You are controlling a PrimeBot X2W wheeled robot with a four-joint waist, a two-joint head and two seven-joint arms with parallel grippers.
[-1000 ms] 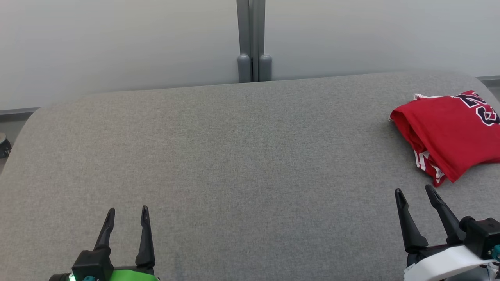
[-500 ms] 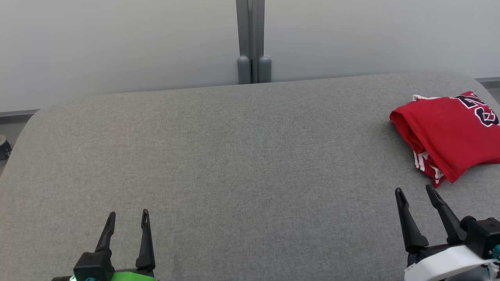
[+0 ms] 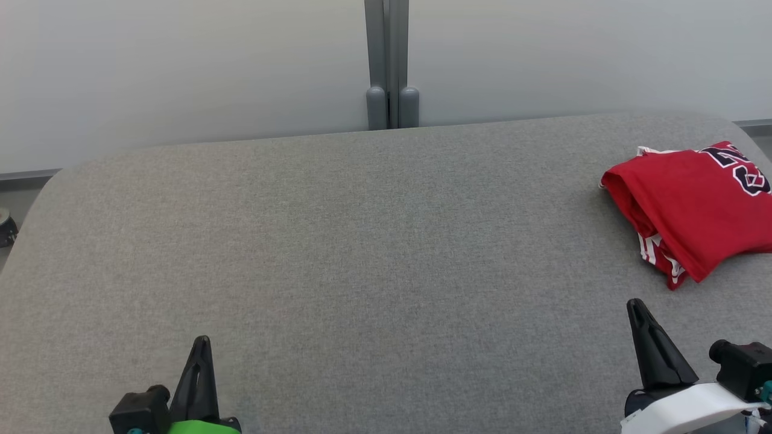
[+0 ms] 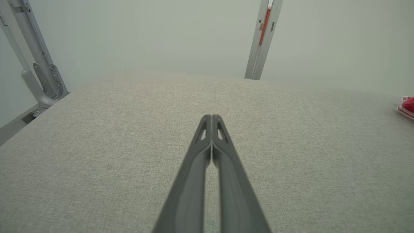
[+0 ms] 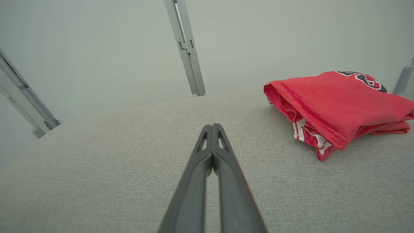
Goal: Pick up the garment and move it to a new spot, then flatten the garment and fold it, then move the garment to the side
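**A:** What is the biggest thing in front of the robot?

**B:** The wide grey fabric-covered table, with most of its top bare.

**A:** And where is the thing it has to work on?

**B:** The red knit garment with dark lettering and white-striped trim lies at the table's far right. It runs partly past the edge of the head view. It sits in a loose folded stack, with a rounded fold facing the middle of the table.

**A:** How will it handle?

**B:** I'd judge it light, soft and limp. Lifted by one point it would sag, and the layers could slide apart. The cloth table top probably drags at it too. It would be best to pinch through all the layers at two corners, one hand at each end, rather than grab the top layer.

**A:** How do the hands stand?

**B:** The left hand sits low at the near left, well apart from the garment. Its fingers are pressed together on nothing and point across the table. The right hand is near the garment's closest corner but not touching it. It is likewise pinched closed and empty. In the right wrist view the garment lies off to the right of that hand's fingers.
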